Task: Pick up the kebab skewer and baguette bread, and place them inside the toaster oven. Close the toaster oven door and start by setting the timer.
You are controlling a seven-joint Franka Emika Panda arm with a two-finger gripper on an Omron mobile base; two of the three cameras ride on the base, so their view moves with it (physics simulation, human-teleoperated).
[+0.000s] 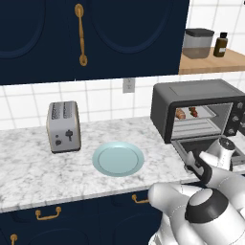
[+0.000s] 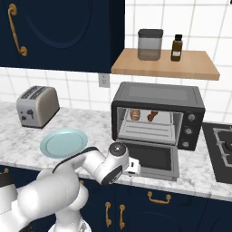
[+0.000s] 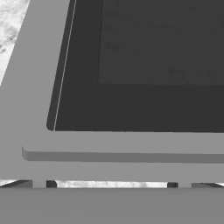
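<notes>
The toaster oven (image 2: 157,115) stands on the marble bench (image 1: 28,162) under a wooden shelf (image 2: 165,67), and the toaster oven door (image 2: 152,158) lies folded down flat in front of it. Inside, on the upper rack, the baguette bread (image 2: 135,114) is at the left and the kebab skewer (image 2: 152,116) is beside it at the right. The claw (image 2: 134,166) is at the front left corner of the open door, close above its grey handle bar (image 3: 122,151); whether it is wide or narrow cannot be told. A pale blue plate (image 1: 118,159) and a silver toaster (image 1: 63,126) are on the bench to the left.
</notes>
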